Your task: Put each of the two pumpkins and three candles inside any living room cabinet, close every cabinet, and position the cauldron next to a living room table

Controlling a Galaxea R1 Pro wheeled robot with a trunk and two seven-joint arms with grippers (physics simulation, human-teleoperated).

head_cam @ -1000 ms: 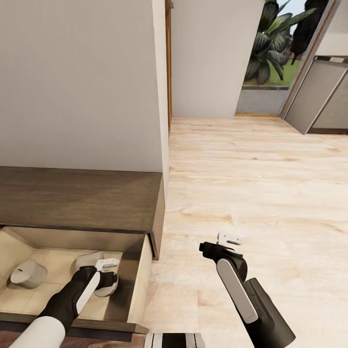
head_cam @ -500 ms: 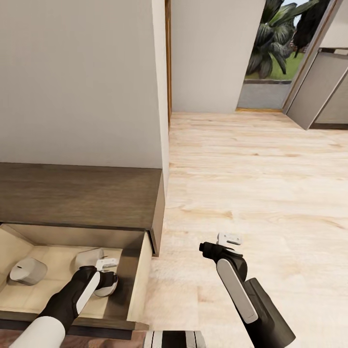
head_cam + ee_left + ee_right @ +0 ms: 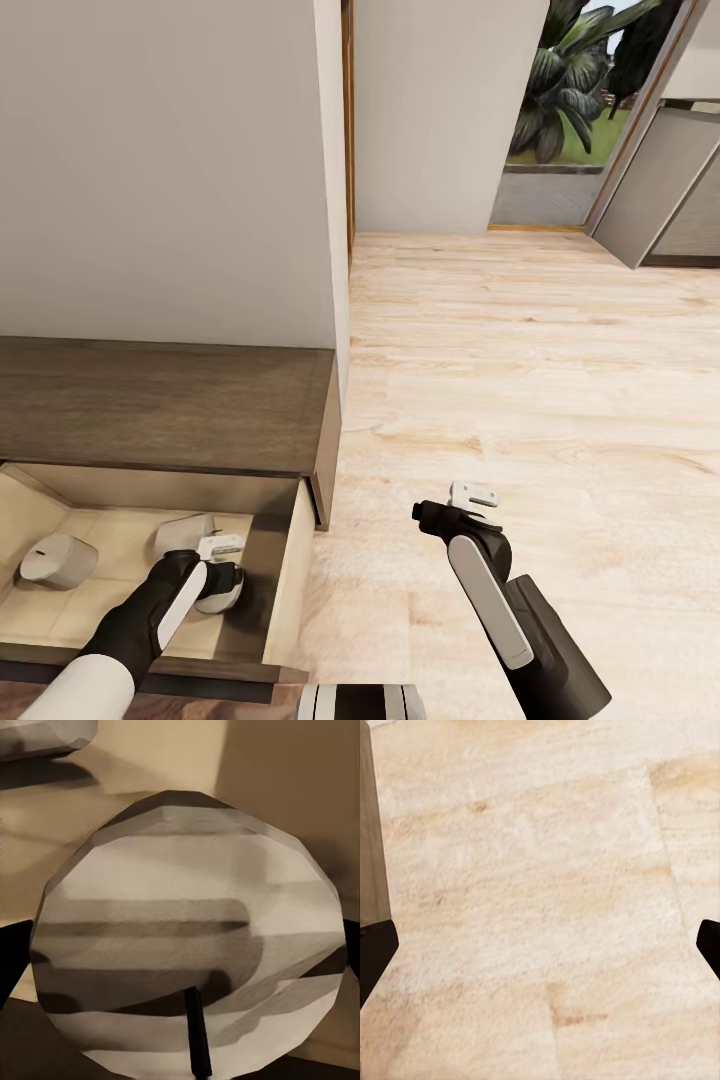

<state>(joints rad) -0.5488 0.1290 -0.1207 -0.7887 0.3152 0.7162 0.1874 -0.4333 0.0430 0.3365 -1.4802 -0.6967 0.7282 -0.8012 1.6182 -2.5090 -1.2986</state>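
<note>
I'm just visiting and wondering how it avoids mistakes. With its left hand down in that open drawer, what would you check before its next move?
1. Drawer pulled open: ok.
2. Candle at the left gripper is inside the drawer: ok; the candle sits between the fingers, close up.
3. Candle let go: cannot tell; finger tips hidden.
4. Other candles inside: ok; one at the far left, another beside the gripper.
5. Right gripper free: ok, open over bare floor.
6. Pumpkins stowed: cannot tell.
</note>
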